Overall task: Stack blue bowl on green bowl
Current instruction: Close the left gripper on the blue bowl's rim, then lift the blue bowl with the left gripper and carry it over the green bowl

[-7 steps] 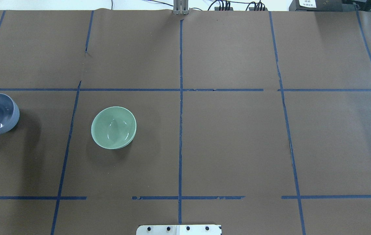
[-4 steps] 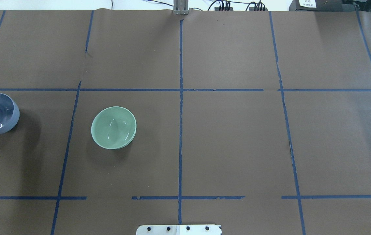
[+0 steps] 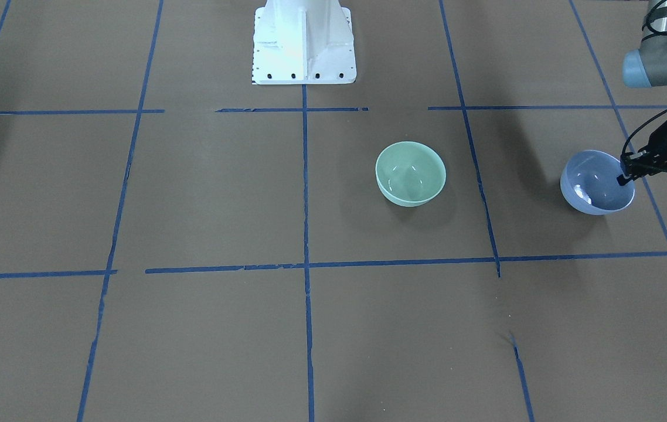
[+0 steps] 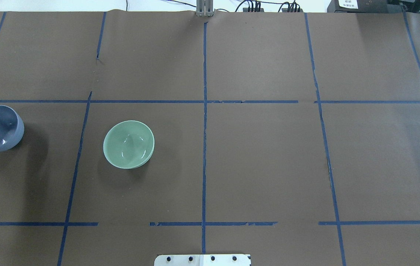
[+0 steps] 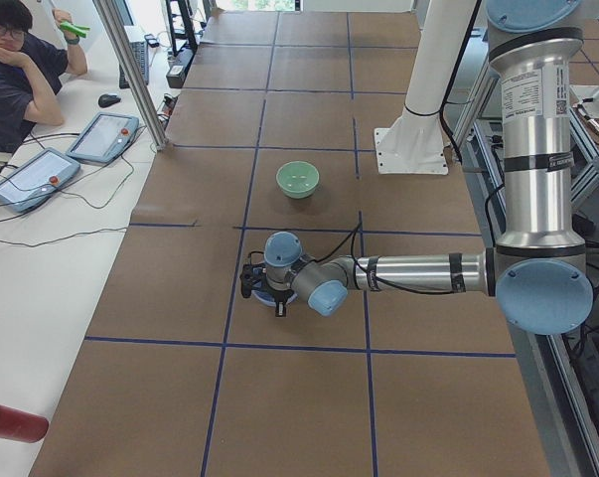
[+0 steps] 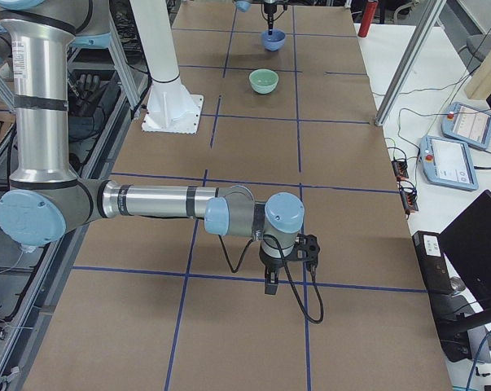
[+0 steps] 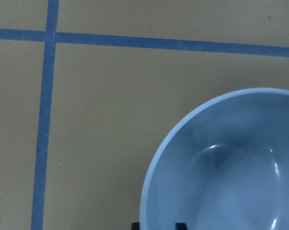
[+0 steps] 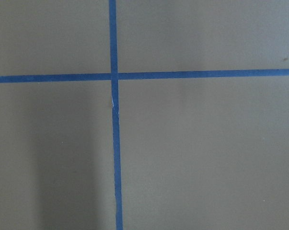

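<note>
Left pincer (image 3: 622,179) pinches the rim of the tilted blue bowl (image 3: 594,184), apparently just off the desk (image 3: 193,205); the green bowl (image 3: 410,173) sits apart. Right pincer (image 6: 271,285): empty, above the desk; cannot tell whether it is open or closed.

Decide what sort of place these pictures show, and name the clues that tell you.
Most likely a robotics lab: the left arm grips the blue bowl at a table marked with a blue tape grid, and a seated operator sits beside what look like control tablets.
</note>
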